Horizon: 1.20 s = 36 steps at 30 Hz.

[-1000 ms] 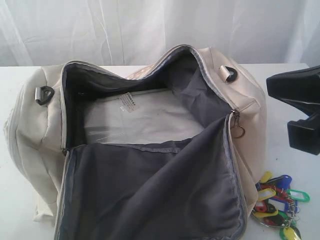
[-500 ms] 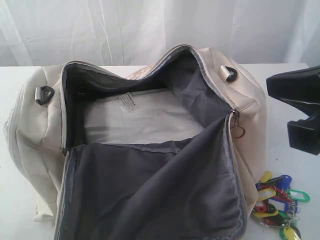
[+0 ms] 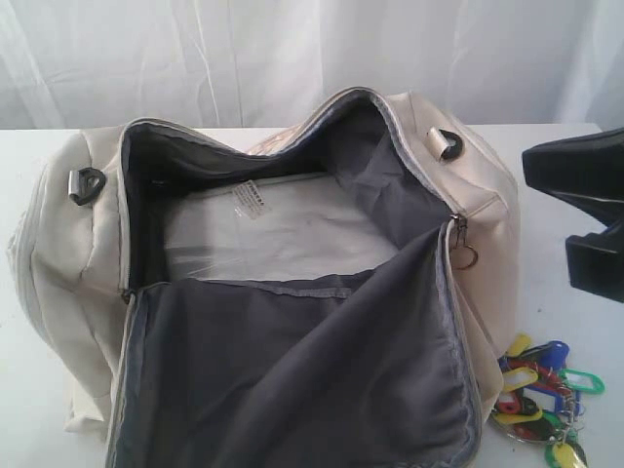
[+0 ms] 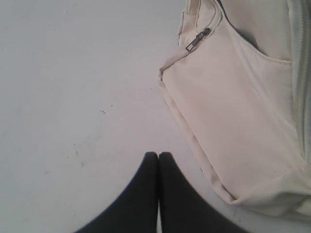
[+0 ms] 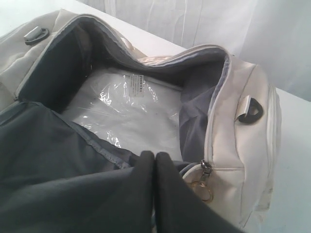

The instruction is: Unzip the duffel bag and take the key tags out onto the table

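Observation:
The cream duffel bag [image 3: 487,219] lies unzipped on the white table [image 3: 570,327], its dark grey lining folded open toward the front. The key tags [image 3: 541,395], a colourful bunch on metal rings, rest on the table by the bag's front right corner. My right gripper [image 5: 155,154] is shut and empty, held high over the table to the right of the bag. My left gripper [image 4: 158,154] is shut and empty above the bare table [image 4: 73,73], beside the bag's end [image 4: 233,107]. It does not show in the exterior view.
A clear plastic-wrapped flat insert [image 3: 273,229] lies inside the bag. The black end of the right arm [image 3: 580,171] shows at the right edge, above the key tags. A white curtain [image 3: 292,49] hangs behind the table. A small side-pocket zipper pull [image 4: 198,40] faces the left gripper.
The black end of the right arm has shifted slightly to the right in the exterior view. The bag and the key tags have not moved.

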Each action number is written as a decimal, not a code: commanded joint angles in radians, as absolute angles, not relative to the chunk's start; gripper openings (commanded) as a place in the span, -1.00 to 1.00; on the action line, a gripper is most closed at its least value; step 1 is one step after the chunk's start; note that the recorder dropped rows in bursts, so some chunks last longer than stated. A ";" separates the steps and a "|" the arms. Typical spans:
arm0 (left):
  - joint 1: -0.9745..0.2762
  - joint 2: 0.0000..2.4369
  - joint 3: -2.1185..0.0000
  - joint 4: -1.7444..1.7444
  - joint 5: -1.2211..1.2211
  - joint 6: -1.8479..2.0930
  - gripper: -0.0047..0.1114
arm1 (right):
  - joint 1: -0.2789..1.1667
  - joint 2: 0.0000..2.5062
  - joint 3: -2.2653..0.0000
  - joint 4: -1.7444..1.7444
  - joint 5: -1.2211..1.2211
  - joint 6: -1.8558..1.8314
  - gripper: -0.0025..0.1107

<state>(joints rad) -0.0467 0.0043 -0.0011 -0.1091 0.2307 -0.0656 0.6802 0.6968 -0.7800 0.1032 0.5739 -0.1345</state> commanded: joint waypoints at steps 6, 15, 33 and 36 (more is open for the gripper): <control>-0.052 0.000 0.000 -0.118 0.225 -0.070 -0.92 | 0.545 0.482 -0.777 0.101 0.571 -0.131 -0.96; -0.052 0.000 0.000 -0.118 0.225 -0.070 -0.92 | 0.514 0.293 -0.777 0.101 0.571 -0.131 -0.96; -0.052 0.000 0.000 -0.118 0.225 -0.070 -0.92 | 0.510 0.227 -0.624 0.087 0.434 -0.131 -0.96; -0.052 0.000 0.000 -0.118 0.225 -0.070 -0.92 | 0.510 0.208 -0.524 0.087 0.418 -0.131 -0.96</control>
<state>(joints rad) -0.0467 0.0043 -0.0011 -0.1091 0.2307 -0.0656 0.5187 0.2240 -0.6066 0.0967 0.4451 -0.1325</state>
